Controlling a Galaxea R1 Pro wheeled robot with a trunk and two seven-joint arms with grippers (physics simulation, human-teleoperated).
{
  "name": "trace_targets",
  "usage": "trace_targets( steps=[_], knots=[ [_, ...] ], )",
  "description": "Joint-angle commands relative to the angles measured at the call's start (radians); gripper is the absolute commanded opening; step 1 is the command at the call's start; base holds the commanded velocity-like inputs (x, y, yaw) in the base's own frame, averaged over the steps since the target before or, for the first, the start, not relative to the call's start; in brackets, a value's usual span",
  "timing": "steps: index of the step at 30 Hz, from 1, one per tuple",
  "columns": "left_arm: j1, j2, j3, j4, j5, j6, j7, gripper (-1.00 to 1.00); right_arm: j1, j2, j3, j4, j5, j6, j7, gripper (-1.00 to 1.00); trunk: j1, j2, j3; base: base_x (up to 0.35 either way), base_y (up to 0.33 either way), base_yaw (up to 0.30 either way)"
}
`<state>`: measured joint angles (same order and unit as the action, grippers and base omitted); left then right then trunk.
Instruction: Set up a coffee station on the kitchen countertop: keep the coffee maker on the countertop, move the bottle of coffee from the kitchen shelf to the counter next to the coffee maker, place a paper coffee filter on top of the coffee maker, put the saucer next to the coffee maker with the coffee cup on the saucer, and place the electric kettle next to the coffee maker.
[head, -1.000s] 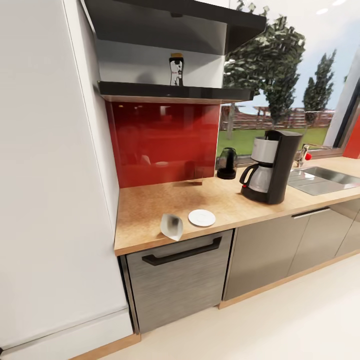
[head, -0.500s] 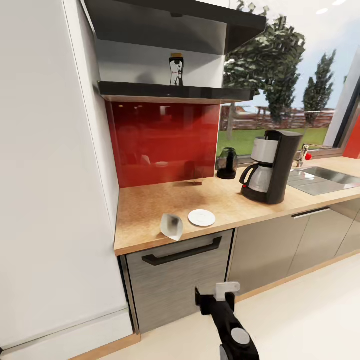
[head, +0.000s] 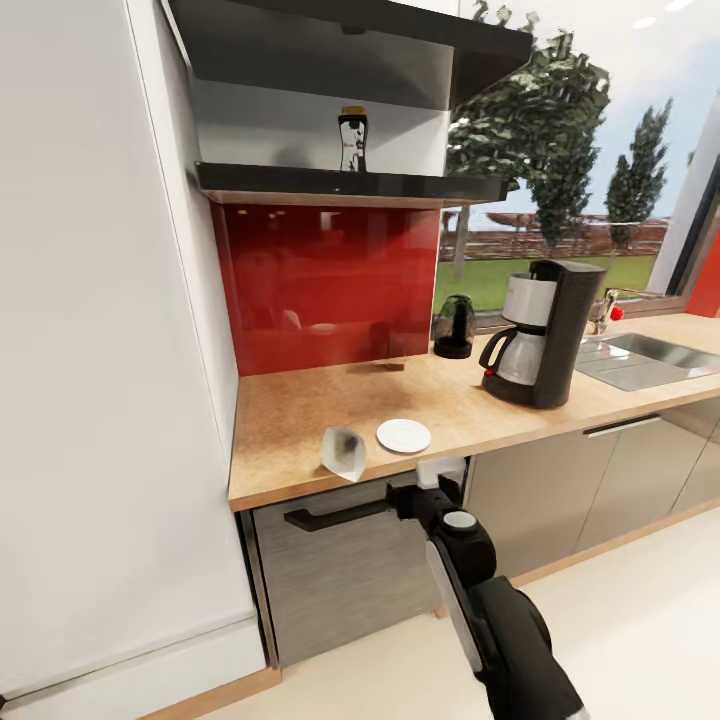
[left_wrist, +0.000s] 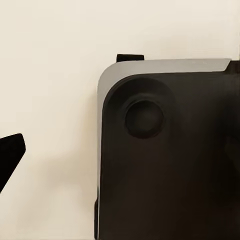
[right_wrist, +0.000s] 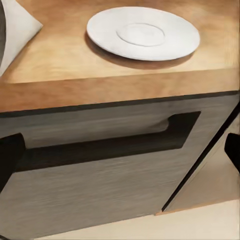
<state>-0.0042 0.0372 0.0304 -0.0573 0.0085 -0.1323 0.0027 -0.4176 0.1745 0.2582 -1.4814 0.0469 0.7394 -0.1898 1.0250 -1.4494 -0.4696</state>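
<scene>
Right claw (head: 432, 490) raised in front of the drawer handle (head: 365, 505), just below the surface (head: 290, 420) edge; fingers spread wide, gripping nothing. Directly above and just beyond the claw: saucer (head: 404, 435), lying flat near the edge. Just beside it, toward the left arm's side: paper coffee filter (head: 343, 452), with no long axis worth aligning to. Farther beyond and off to the right: coffee maker (head: 545, 332) and electric kettle (head: 454, 326). High above, on the shelf (head: 340, 183): bottle of coffee (head: 352, 140). Right arm clearly nearer the saucer. Left claw's state: cannot tell.
</scene>
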Motion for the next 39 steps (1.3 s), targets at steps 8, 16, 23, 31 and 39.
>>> trace_targets(
  steps=[8,16,23,31,39],
  knots=[
    [0.0,0.0,0.003,-0.004,0.002,-0.001,0.0,1.0,-0.026,0.0,0.004,-0.004,0.004,0.046,-0.001,1.0,0.0,-0.001,-0.001,0.0,0.0,0.0],
    [0.0,0.0,0.003,-0.004,0.002,0.002,0.002,1.0,-0.027,0.0,0.02,-0.007,0.004,0.047,0.001,1.0,0.0,-0.001,-0.001,0.0,0.0,0.0],
    [0.0,0.0,0.005,-0.004,0.003,0.003,0.002,1.0,-0.027,0.0,0.022,-0.006,0.004,0.047,0.0,1.0,0.0,-0.001,-0.004,0.037,0.0,0.173],
    [0.0,0.001,0.005,-0.004,0.003,0.0,0.002,1.0,-0.026,0.0,0.021,-0.005,0.004,0.048,0.001,1.0,0.0,-0.001,-0.008,0.021,0.0,0.258],
    [0.0,0.0,0.007,-0.004,0.004,-0.001,0.002,1.0,-0.027,0.0,0.019,-0.005,0.006,0.048,0.0,1.0,0.0,-0.001,-0.011,0.189,0.0,0.144]
  ],
)
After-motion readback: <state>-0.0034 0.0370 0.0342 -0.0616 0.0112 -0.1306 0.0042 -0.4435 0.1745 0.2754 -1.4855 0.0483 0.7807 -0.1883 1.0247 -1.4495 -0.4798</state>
